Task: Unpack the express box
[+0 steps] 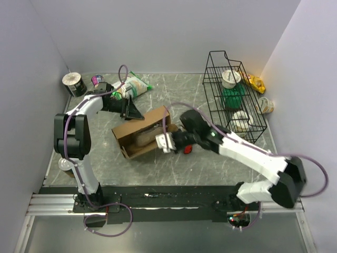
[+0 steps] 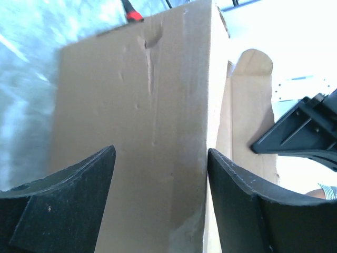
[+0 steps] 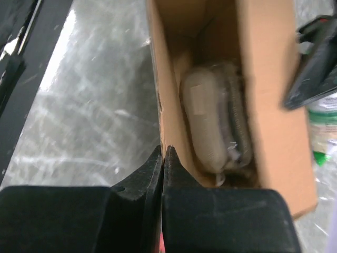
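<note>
Express box [image 1: 138,126] lies open — right hand [image 3: 164,151] closed.

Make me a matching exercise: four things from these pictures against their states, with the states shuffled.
Things:
1. express box
2. left gripper
3. right gripper
4. wire basket

States:
A. shut
B. far right of the table, cups inside
C. open, at the outside of the box
D. opened, wrapped packet inside

Pairs: 1-D, 2-C, 3-A, 4-B
</note>
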### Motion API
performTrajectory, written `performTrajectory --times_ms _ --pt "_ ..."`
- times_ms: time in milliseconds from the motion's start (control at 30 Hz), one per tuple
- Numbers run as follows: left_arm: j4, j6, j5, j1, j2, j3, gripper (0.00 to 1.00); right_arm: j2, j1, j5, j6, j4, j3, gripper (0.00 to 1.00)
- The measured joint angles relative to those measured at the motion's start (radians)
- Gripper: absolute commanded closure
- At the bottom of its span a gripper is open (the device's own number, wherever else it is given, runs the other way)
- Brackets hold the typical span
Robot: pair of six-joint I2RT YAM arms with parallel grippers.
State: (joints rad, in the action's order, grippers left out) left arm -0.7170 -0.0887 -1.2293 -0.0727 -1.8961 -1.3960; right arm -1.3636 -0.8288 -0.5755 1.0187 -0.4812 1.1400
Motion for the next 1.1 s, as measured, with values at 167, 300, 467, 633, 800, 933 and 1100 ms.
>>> performTrajectory --times_ms 167,300,467,633,800,933,1100 --pt "-0.050 -0.020 -0.013 0.069 -0.076 -0.102 0.24 0.180 -0.026 0.052 0.050 0.102 -0.192 1.00" --pt "-0.094 -0.068 -0.010 0.128 -0.133 -0.182 0.21 0.238 -0.028 0.085 0.087 0.167 -0.252 1.00" --pt "-0.068 -0.071 0.053 0.193 -0.157 -0.219 0.17 0.269 -0.024 0.134 0.155 0.230 -0.294 1.00" --pt "0.026 -0.049 0.235 0.254 -0.155 -0.243 0.12 0.283 0.011 0.172 0.208 0.301 -0.344 0.87" --pt "0.078 -0.080 0.426 0.293 -0.111 -0.228 0.11 0.261 0.028 0.259 0.137 0.284 -0.402 0.69" --pt "0.084 -0.095 0.476 0.286 -0.051 -0.190 0.11 0.242 0.051 0.336 0.016 0.278 -0.437 0.47" --pt "0.112 -0.095 0.499 0.280 0.017 -0.106 0.08 0.258 0.082 0.375 -0.051 0.270 -0.456 0.40"
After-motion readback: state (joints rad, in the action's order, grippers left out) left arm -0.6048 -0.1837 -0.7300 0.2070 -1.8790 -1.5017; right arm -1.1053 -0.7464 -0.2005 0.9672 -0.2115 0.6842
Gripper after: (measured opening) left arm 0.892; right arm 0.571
